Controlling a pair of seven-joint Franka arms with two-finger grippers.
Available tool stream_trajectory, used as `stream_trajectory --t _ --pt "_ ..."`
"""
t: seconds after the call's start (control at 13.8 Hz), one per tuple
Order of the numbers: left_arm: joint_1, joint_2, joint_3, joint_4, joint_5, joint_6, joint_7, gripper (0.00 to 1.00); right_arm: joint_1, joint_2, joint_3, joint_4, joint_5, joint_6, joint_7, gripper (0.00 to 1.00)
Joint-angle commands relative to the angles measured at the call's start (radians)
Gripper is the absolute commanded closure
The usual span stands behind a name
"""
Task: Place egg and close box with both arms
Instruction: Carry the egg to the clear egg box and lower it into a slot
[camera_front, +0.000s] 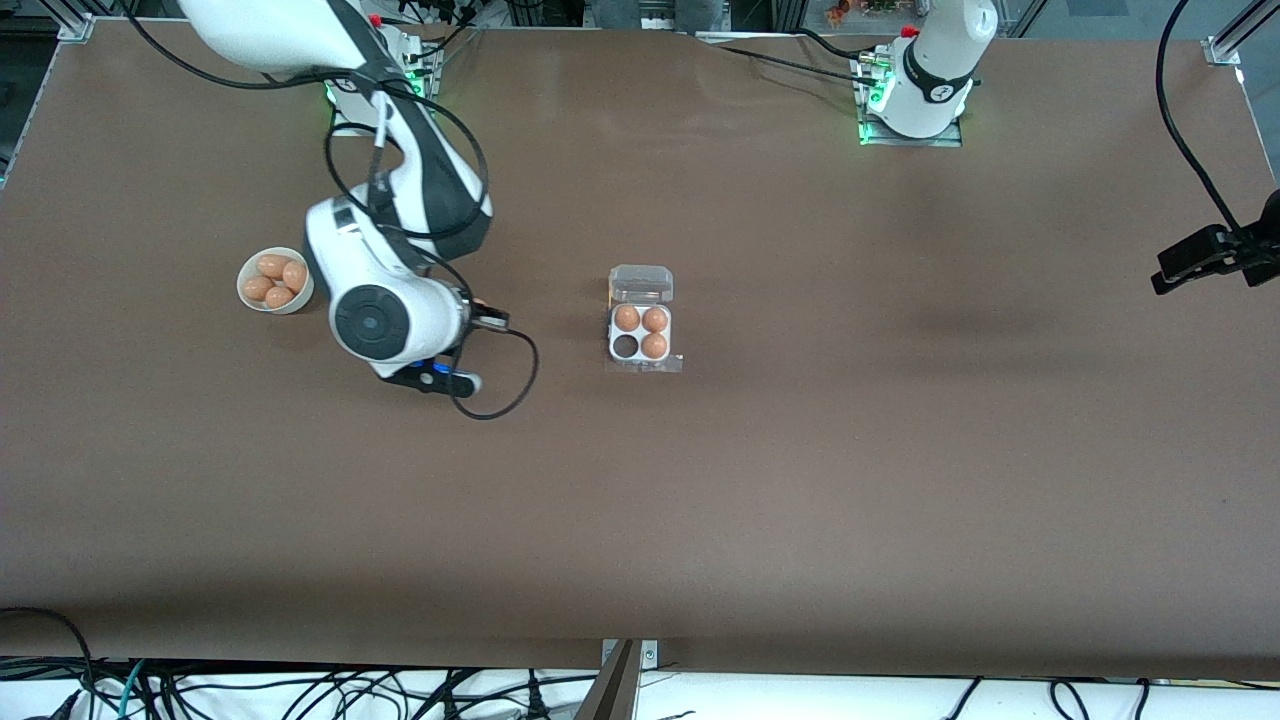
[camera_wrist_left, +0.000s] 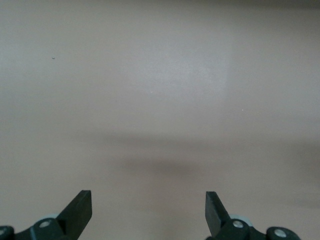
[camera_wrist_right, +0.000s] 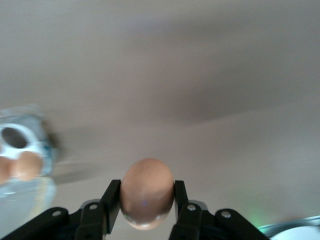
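A brown table (camera_front: 800, 480) carries a white bowl (camera_front: 246, 296) with four eggs (camera_front: 277, 280), toward the right arm's end from the box (camera_front: 641, 335). The right gripper (camera_wrist_right: 147, 207), clamped on one egg (camera_wrist_right: 147, 192), hangs between bowl and box. The box lies open mid-table, three eggs (camera_front: 641, 330) filling three cells and one cell (camera_front: 626, 346) vacant, while the left gripper (camera_wrist_left: 149, 210) waits spread apart toward the left arm's end.

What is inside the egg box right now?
The box, lid open, holds three eggs; the fourth cell is empty. The right gripper holds another egg.
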Motion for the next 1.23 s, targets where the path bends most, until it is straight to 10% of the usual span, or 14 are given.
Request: stream_trajectory --t 0.0,0.29,1.16 --pt "0.003 0.008 -0.003 0.024 0.000 -0.014 0.002 0.00 0.035 0.096 -0.004 0.158 0.105 -0.011 0.118 0.75" --pt "0.005 0.008 -0.001 0.024 -0.001 -0.012 0.005 0.00 0.109 0.159 -0.004 0.170 0.234 0.163 0.240 0.75" --pt "0.005 0.008 -0.001 0.024 -0.001 -0.012 0.005 0.00 0.192 0.274 -0.003 0.170 0.241 0.268 0.302 0.75"
